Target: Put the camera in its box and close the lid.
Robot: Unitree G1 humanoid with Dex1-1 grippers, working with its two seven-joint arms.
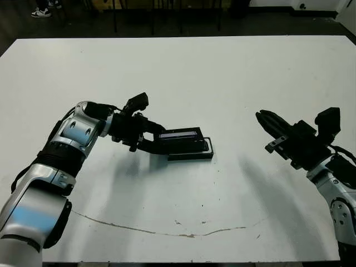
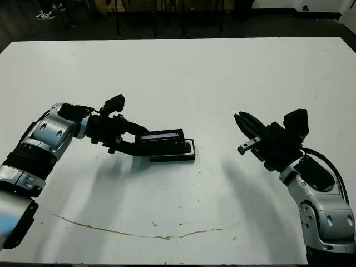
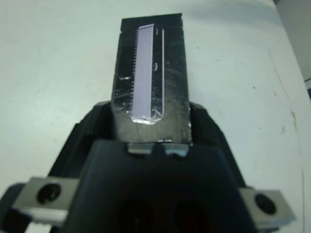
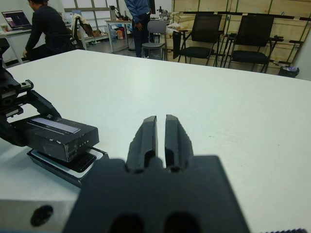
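Lid [image 1: 179,134] sits mid-frame, a little left of centre, clamped at its left end by the left gripper [image 1: 151,140]; jaws are closed on its two sides. L wrist view confirms: slab w/ pale stripe runs straight out from between the fingers [image 3: 80,138], long axis in line w/ the gripper. Going left to right in the head views: silver left arm comes in from lower left, gripper, then lid, w/ the box [image 1: 192,151] directly under and slightly right of it. Lid hangs just above the box, overlapping most of it, long axes roughly parallel; box's right end and near edge stick out past the lid. R wrist view shows a gap between lid and box [image 4: 68,167], lid not seated yet. Camera [image 4: 80,161] is prob. the dark ribbed thing lying inside the box under the lid, but the view's too cramped to be sure.

Further right: bare white table [image 1: 233,83], then right gripper [image 1: 266,122] at mid-right, well apart from the box, fingers pressed together, holding nothing, pointing to the far left, past the box's far side.

Judgement: left arm is the one doing the work; next move needs the lid shifted a bit right and toward the near edge to square up over the box, then lowered flat.
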